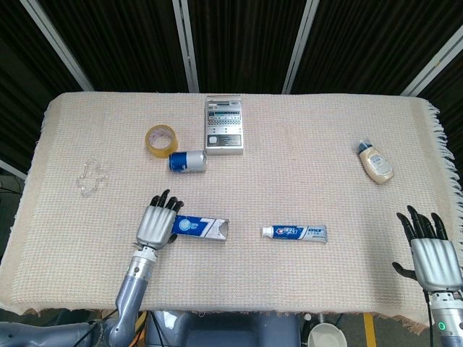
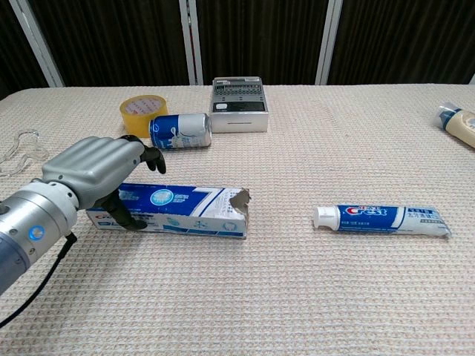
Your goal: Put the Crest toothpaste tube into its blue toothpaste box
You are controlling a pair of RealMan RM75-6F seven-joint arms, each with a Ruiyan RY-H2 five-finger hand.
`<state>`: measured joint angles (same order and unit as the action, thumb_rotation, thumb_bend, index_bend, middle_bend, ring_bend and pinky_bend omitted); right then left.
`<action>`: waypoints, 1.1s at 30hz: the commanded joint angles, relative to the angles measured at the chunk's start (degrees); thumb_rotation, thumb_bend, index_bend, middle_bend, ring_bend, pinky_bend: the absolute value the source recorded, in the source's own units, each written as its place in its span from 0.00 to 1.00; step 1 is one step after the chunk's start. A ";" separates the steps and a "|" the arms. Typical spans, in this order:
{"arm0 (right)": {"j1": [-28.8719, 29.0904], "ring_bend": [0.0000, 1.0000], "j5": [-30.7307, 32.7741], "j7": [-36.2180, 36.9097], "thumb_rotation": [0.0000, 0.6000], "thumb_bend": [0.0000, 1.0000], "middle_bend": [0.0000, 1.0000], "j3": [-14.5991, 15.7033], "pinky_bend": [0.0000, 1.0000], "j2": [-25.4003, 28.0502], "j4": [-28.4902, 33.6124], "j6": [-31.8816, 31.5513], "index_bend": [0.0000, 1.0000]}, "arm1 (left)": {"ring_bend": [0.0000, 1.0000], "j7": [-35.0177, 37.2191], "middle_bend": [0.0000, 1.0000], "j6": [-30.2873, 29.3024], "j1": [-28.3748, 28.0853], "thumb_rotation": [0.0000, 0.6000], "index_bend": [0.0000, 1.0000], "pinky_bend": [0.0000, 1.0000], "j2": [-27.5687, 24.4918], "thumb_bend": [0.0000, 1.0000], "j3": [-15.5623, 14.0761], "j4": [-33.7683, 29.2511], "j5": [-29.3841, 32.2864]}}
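Left hand [image 1: 158, 222] over the closed left end of the blue box [image 2: 194, 209], fingers spread and arched above it, thumb down at the near side; touching or just above, hard to tell, and no firm grip visible. Right hand [image 1: 430, 249] at the near right edge of the table [image 1: 304, 173], well apart from everything, fingers apart and holding nothing.

Box flat on the cloth, long axis left to right, torn open end facing right toward the toothpaste tube [image 2: 384, 219]. Tube also flat, white cap [image 2: 323, 216] pointing left at the box mouth, crimped tail to the right, a clear gap between the two.

Probably light, both of them. Box likely thin card: easily crushed, so a gentle hold across the top and near side close to the closed end, leaving the mouth free. Tube likely soft in the middle and a bit slick, stiffer at the cap shoulder and the crimp; best taken across the body toward the tail, cap leading into the opening. Ragged flap at the mouth may catch the cap.

Far side: tape roll [image 1: 161, 139], can [image 1: 188, 160] on its side, grey device [image 1: 223, 123]; small bottle [image 1: 375, 163] far right.
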<state>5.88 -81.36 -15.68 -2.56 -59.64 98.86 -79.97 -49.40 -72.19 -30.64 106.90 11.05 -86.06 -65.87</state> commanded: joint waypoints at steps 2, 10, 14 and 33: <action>-0.12 0.13 0.10 0.69 1.00 0.05 0.04 0.05 0.00 -0.09 -0.59 0.02 0.12 | 0.10 -0.14 0.27 -0.36 -0.32 1.00 0.30 0.21 0.71 0.12 -0.55 1.15 -0.12; -0.26 0.13 -0.08 1.46 1.00 0.05 0.04 0.15 0.00 -0.08 -1.16 -0.07 0.12 | 0.12 -0.13 0.29 -0.97 -0.23 1.00 0.32 0.21 0.51 0.12 -0.93 1.35 0.56; -0.28 0.13 0.01 1.30 1.00 0.05 0.04 0.04 0.00 -0.09 -1.02 -0.20 0.12 | 0.13 0.55 0.30 -1.18 -0.19 1.00 0.32 0.21 0.66 0.12 -1.04 1.72 0.69; 0.08 0.13 1.08 0.85 1.00 0.05 0.04 -0.12 0.00 -0.98 -1.63 0.76 0.12 | 0.17 0.69 0.36 -1.59 -0.20 1.00 0.34 0.21 0.46 0.19 -2.04 2.38 1.38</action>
<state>5.94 -80.29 -14.84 -2.67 -60.63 97.22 -79.24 -48.69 -73.77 -30.84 107.36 9.03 -83.70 -64.47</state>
